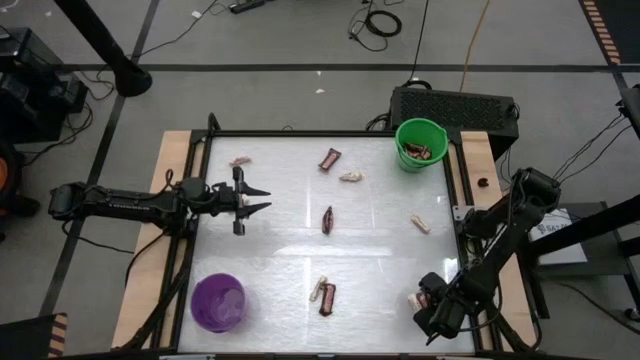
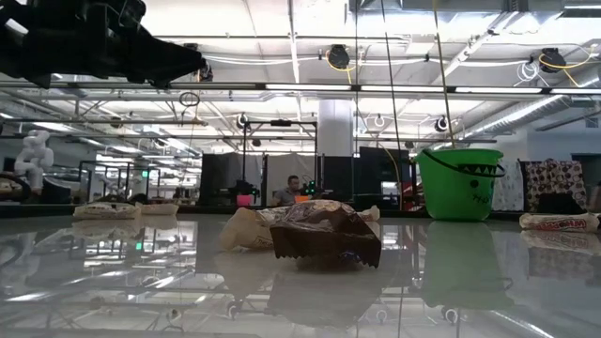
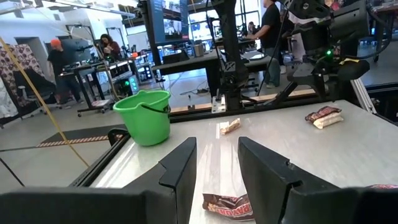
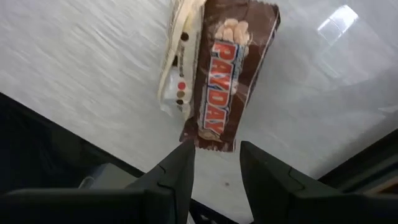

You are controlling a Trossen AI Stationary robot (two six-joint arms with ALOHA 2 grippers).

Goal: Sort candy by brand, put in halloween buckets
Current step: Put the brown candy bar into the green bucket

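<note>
The right gripper (image 4: 214, 155) is hovering over a dark PayDay bar (image 4: 227, 74) touching a pale bar (image 4: 177, 59) near the tabletop's (image 1: 380, 260) corner, fingers apart and empty. It should straddle only the dark wrapper. The left gripper (image 1: 255, 197), fingers apart, is waiting well apart from the green bucket (image 1: 421, 143) and purple bucket (image 1: 218, 302).

Left gripper (image 3: 216, 167) hovering over white table (image 3: 280, 140), fingers (image 3: 180, 165) standing apart, nothing between them. Dark red-brown candy (image 3: 229, 206) lying just beyond fingertips. Green bucket (image 3: 145, 116) sitting near table's far corner. Pale candy (image 3: 229, 126) lying farther off; brown-and-cream pair (image 3: 324, 116) lying touching. People standing in room behind.
</note>
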